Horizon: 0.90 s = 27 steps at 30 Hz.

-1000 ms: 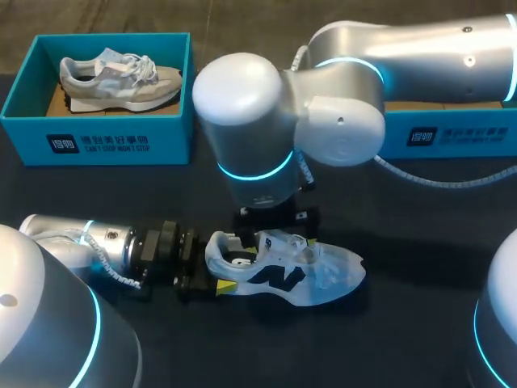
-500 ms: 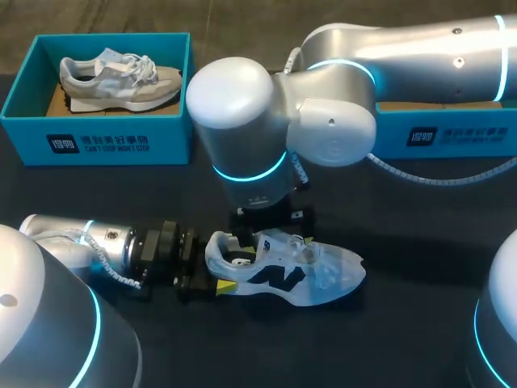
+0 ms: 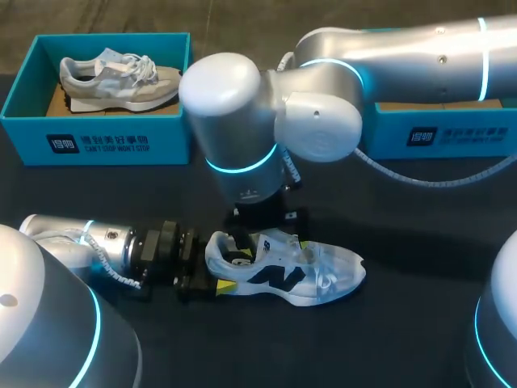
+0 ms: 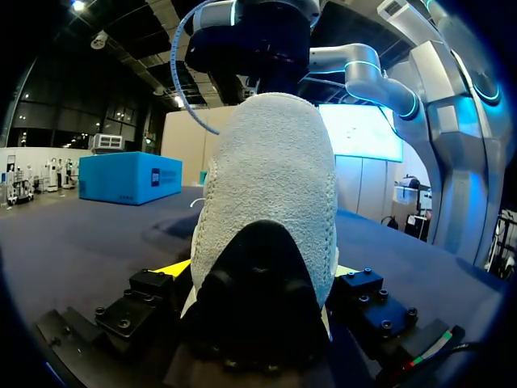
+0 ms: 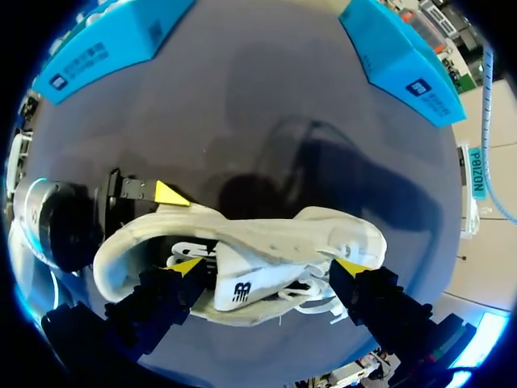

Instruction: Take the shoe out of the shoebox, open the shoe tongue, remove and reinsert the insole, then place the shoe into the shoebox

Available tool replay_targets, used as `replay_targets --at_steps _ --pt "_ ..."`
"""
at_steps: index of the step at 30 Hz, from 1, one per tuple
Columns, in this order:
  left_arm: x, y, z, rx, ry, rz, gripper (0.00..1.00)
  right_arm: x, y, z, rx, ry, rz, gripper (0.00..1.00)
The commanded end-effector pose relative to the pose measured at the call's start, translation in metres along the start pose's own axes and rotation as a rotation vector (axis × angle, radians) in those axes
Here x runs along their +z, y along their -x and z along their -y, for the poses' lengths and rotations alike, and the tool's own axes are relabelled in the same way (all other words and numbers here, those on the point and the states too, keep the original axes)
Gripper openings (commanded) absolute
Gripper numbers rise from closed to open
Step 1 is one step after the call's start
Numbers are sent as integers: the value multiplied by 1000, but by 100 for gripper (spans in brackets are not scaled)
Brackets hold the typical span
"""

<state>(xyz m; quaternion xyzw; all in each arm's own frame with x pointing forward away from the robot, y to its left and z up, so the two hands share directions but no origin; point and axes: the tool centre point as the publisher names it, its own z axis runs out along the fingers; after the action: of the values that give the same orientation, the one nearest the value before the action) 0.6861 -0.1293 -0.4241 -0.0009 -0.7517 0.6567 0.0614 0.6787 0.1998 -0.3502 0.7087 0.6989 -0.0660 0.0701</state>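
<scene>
The white shoe [image 3: 284,275] is lying on the dark counter [image 3: 404,234], its long axis running left to right and its toe pointing right. The left hand [image 4: 257,279] is pinching its heel. The right hand [image 5: 268,267] is hanging spread directly above it, over the collar and laces.

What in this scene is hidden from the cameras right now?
Insole: its front is hidden inside the white shoe; the right wrist view shows only the part at the opening.
Right claw: head view, partly hidden under its own arm.
Shoe's front: left wrist view, the heel fills it.
</scene>
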Motion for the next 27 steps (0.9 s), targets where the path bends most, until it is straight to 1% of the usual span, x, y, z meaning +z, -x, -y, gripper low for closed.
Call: replay_targets --at_steps 1,4,5,6,7,10,13,16,17,20,21,25,27 --pt "-2 -1 -3 1 0 4 0 3 0 4 305 1 13 100" --pt "-2 -1 -3 1 0 4 0 5 2 5 296 -5 11 99" --pt "-2 -1 -3 1 0 4 0 5 3 5 294 -7 11 82" --pt "-2 -1 -3 1 0 4 0 5 3 6 292 -8 12 77" --pt "-2 -1 -3 1 0 4 0 4 3 7 288 -8 15 76" --pt "-2 -1 -3 1 0 4 0 2 4 10 282 -10 21 78" --pt "-2 -1 -3 1 0 4 0 0 4 12 275 -12 28 76" --pt "-2 -1 -3 1 0 4 0 0 4 12 268 -17 30 78" --pt "-2 -1 -3 1 0 4 0 1 5 12 264 -21 27 78" --pt "-2 -1 -3 1 0 4 0 -3 7 14 258 -28 33 70" --pt "-2 -1 -3 1 0 4 0 -3 8 14 257 -28 37 69" --pt "-2 -1 -3 1 0 4 0 -8 14 12 253 -46 58 71" --pt "-2 -1 -3 1 0 4 0 -8 17 12 251 -62 50 72"
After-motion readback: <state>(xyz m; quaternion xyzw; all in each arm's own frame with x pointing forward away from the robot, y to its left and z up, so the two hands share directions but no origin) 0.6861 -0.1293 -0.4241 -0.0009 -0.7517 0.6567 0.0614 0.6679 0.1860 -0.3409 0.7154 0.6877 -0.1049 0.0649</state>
